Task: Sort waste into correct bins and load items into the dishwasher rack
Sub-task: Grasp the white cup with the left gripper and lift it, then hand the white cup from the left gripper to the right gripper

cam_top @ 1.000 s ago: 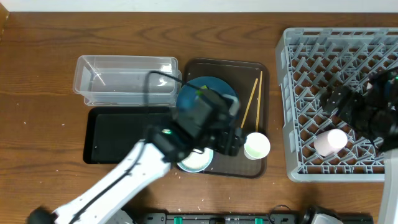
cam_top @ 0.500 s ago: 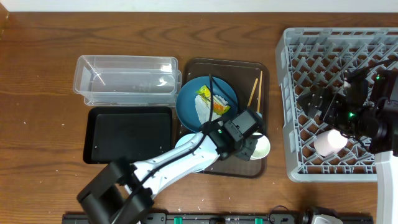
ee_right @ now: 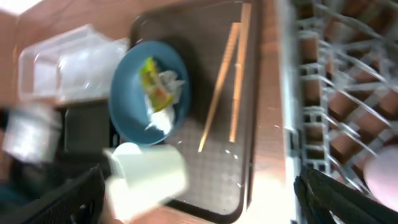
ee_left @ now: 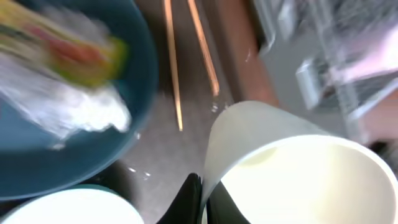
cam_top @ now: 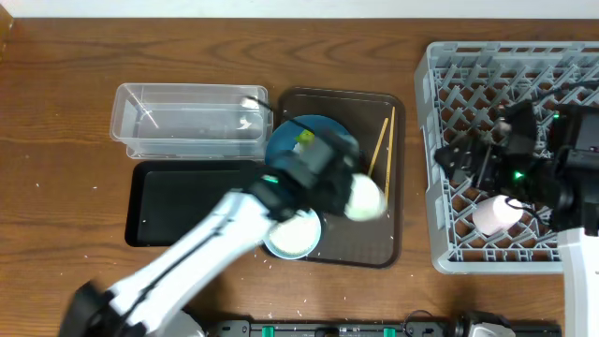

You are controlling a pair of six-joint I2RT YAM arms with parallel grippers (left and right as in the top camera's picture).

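My left gripper [cam_top: 342, 187] is shut on the rim of the small white cup [cam_top: 363, 197], one finger inside and one outside, holding it tilted over the brown tray. The left wrist view shows the pinch [ee_left: 204, 196] on the cup [ee_left: 298, 168]. Beside it, the blue plate [cam_top: 309, 139] carries the snack wrapper [ee_left: 68, 56] and the crumpled tissue [ee_left: 81, 112]. The chopsticks [cam_top: 379, 150] lie on the tray and the white bowl [cam_top: 292, 234] sits at its front left. My right gripper [cam_top: 463, 159] hangs open over the dishwasher rack [cam_top: 524, 65], above the pink cup [cam_top: 496, 213].
The clear tub [cam_top: 187, 122] and the black tray [cam_top: 192, 201] sit left of the dark brown serving tray [cam_top: 374, 245]. A few rice grains [ee_left: 134, 171] lie on the serving tray. My left arm crosses the table from the front left.
My left gripper shut on the white cup's rim and raised it off the tray, shifting it slightly left. My right gripper moved left across the rack and stayed open.
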